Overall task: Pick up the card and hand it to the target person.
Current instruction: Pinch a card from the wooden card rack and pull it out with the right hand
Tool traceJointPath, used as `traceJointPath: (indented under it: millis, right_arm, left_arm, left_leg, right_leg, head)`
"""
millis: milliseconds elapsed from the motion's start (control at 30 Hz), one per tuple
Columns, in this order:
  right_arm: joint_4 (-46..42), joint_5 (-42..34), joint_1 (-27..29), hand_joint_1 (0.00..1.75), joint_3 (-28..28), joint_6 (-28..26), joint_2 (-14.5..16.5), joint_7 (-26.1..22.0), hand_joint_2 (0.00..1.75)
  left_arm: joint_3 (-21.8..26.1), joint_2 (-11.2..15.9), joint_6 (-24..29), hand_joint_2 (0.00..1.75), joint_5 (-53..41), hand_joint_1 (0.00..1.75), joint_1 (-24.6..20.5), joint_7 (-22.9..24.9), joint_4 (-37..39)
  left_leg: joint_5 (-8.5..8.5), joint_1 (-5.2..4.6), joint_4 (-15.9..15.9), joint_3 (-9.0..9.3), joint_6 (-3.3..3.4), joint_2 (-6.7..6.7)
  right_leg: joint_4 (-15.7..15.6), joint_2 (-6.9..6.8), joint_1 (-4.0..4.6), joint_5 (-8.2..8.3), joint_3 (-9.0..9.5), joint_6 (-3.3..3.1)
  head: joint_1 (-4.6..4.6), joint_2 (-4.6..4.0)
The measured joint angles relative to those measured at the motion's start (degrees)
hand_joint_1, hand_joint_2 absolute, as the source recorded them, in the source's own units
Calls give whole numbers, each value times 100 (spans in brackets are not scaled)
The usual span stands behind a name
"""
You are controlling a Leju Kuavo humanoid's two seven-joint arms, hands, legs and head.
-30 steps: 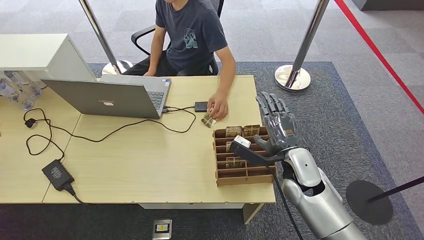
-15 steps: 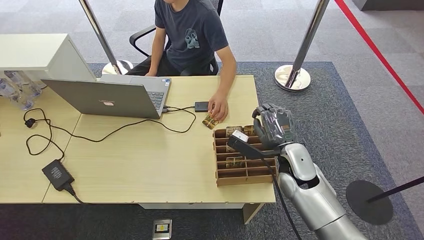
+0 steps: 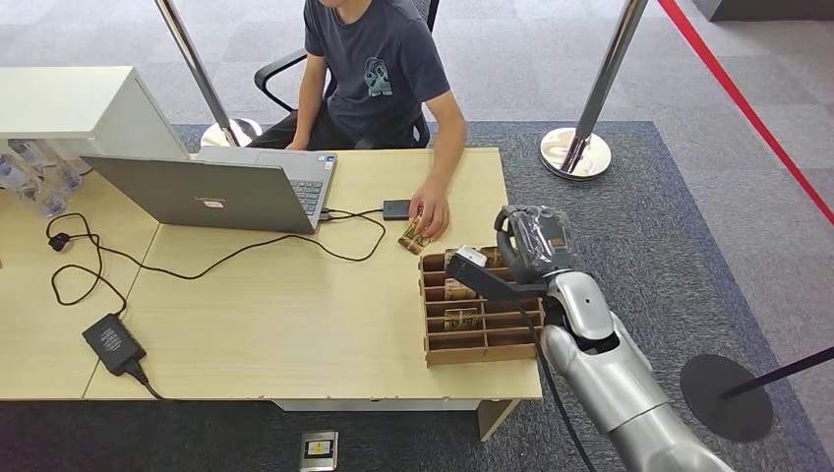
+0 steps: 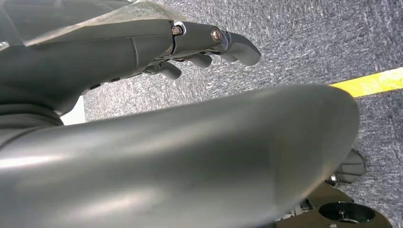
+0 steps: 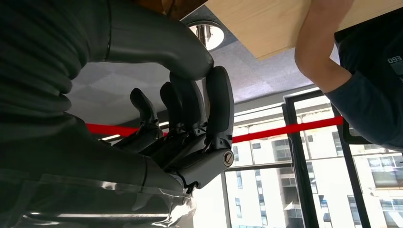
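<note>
Wood, metal and carpet
Brown slotted wooden tray (image 3: pixel 480 351) on a pale matt wood-look desk (image 3: pixel 285 305); glossy chrome stanchion post (image 3: pixel 612 54); rough grey carpet (image 3: pixel 679 206).

Counter layout from the robot's seat

The slotted tray (image 3: pixel 482 349) sits at 1 o'clock on the counter (image 3: pixel 295 315); the laptop (image 3: pixel 216 192) at 11; the person (image 3: pixel 379 69) sits behind, at 12.

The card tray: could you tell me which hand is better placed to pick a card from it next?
The right hand: it hovers at the tray's far right corner, fingers curled in, right by the cards. The left hand hangs over the carpet, away from the table.
</note>
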Motion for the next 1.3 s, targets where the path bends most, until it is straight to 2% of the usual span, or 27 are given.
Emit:
traceJointPath:
  millis: [300,533,700,867,1300]
  right_arm:
    - [250,42,-43,83,0,-131,114,51,175]
    - [262,43,-40,65,0,-193,105,42,175]
    - [251,37,-22,62,0,-227,45,27,175]
    - [222,1,-2,71,0,-250,-47,-15,175]
    - [270,-152,76,68,0,-297,-163,-85,175]
  left_arm:
    - [3,36,-11,0,1,0,7,22,12]
    - [7,50,-15,0,9,0,15,22,17]
    - [9,55,-15,0,13,0,18,16,21]
    - [10,58,-15,0,2,0,19,-3,28]
    - [8,79,-21,0,-17,0,19,-15,45]
  left_leg:
    - [0,0,0,-1,0,0]
    - [0,0,0,0,0,0]
    - [0,0,0,0,0,0]
    - [0,0,0,0,0,1]
    - [-1,0,0,0,0,1]
  right_leg:
    - [-1,0,0,0,-1,0]
    - [-1,0,0,0,-1,0]
    - [-1,0,0,0,-1,0]
    - [-1,0,-1,0,-2,0]
    - [-2,0,0,0,-2,0]
  head:
    - [0,-1]
    - [0,-1]
    - [0,-1]
    - [0,1]
    - [0,0]
